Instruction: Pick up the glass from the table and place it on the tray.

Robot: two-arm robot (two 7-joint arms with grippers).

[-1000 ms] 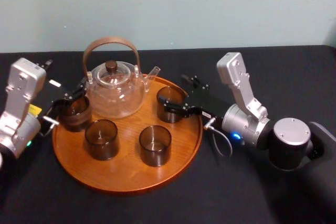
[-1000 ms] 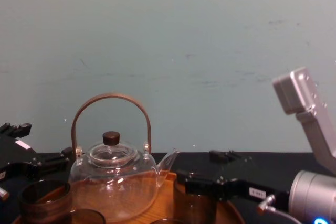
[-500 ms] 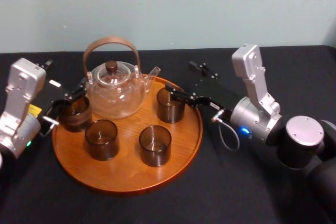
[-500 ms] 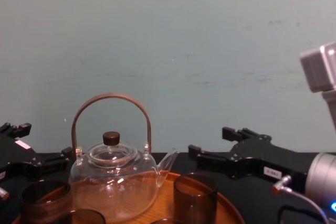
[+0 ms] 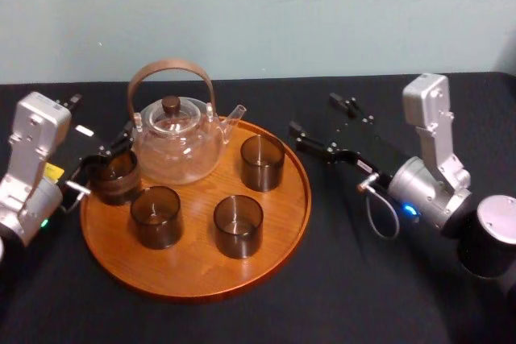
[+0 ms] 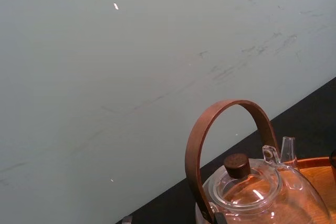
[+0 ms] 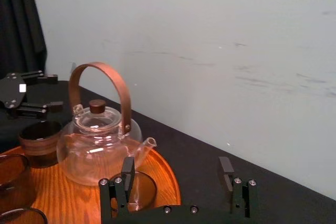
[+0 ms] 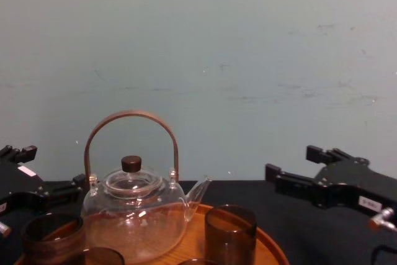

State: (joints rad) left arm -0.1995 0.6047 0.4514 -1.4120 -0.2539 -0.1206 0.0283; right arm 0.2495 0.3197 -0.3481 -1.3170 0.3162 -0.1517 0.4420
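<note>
Left gripper (image 5: 101, 163) sits unmoved at the left glass (image 5: 115, 179), on the 9 o'clock rim of the tray (image 5: 193, 270); it is open, not clamped. The glass (image 5: 262, 163) stands free at the tray's 2 o'clock, just off the teapot (image 5: 176, 138) spout. It is upright, long axis vertical, mouth up.

Change: the right gripper (image 5: 312, 114) has released it and backed off toward 3 o'clock, jaws open, over the bare tabletop (image 5: 339, 279). Placement looks done.

Pale blue-green wall (image 5: 258, 14) standing behind the table (image 5: 484, 94), faint scuffs (image 8: 310, 94) running across its paint, black cloth (image 5: 242, 320) covering the tabletop, dark curtain (image 7: 21, 35) hanging beside the wall, soft even light falling across both.
</note>
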